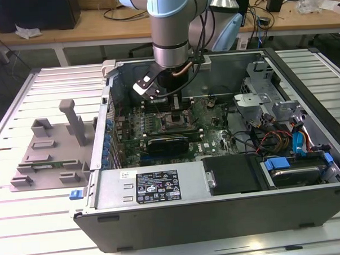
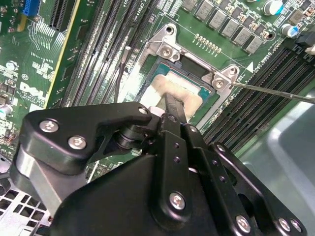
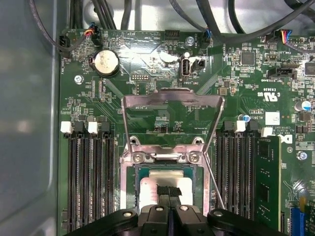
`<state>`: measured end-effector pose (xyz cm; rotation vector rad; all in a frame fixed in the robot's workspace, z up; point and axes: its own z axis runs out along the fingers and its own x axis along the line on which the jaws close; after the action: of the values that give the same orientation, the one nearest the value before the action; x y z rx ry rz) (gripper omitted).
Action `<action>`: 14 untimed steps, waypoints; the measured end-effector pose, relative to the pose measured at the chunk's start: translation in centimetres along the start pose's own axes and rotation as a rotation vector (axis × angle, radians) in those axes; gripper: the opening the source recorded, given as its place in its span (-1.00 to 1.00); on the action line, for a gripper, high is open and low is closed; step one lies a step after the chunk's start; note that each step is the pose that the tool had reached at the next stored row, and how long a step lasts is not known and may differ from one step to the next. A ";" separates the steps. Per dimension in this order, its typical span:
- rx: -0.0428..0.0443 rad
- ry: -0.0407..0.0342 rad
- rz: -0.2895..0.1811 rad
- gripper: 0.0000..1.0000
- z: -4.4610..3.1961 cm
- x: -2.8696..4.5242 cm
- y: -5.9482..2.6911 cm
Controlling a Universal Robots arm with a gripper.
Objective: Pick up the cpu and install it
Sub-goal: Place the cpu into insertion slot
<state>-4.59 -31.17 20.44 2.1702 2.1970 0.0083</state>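
A: Exterior view, first entry?
B: Silver-and-blue robot arm (image 1: 169, 37), wrist end down inside the open grey computer case (image 1: 219, 210) on the slatted bench (image 1: 28, 246). Long black card (image 1: 168, 143) just beside it. Grey moulded fixture (image 1: 47, 150) well apart.
A: Second wrist view?
B: Small square silvery-topped cpu (image 2: 165, 87), flat in the metal socket frame (image 2: 167, 49). Black fingers (image 2: 172, 105) drawn together, nothing between them, tips on its top. Step in hand, as I judge it: seating.
A: First wrist view?
B: Hinged steel load plate (image 3: 172, 105) upright, not yet closed. Black memory slots (image 3: 91, 177) flank the socket on both sides. Any withdrawal calls for a straight lift, since a sideways drag could shift the chip.
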 end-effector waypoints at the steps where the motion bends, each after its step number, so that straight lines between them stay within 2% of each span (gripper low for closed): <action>1: 0.0004 -0.0006 0.000 -0.79 -0.18 -0.01 0.00; 5: 0.0012 -0.0019 0.000 -0.79 -1.36 -0.08 0.04; 9: 0.0013 -0.0021 0.000 -0.79 -3.39 -0.15 0.12; 11: 0.0013 -0.0026 0.000 -0.79 -4.73 -0.19 0.17; 13: 0.0013 -0.0029 0.000 -0.79 -5.37 -0.22 0.20; 14: 0.0012 -0.0028 0.000 -0.79 -5.37 -0.21 0.20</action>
<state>-4.61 -31.20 25.82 2.1692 2.1964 0.0040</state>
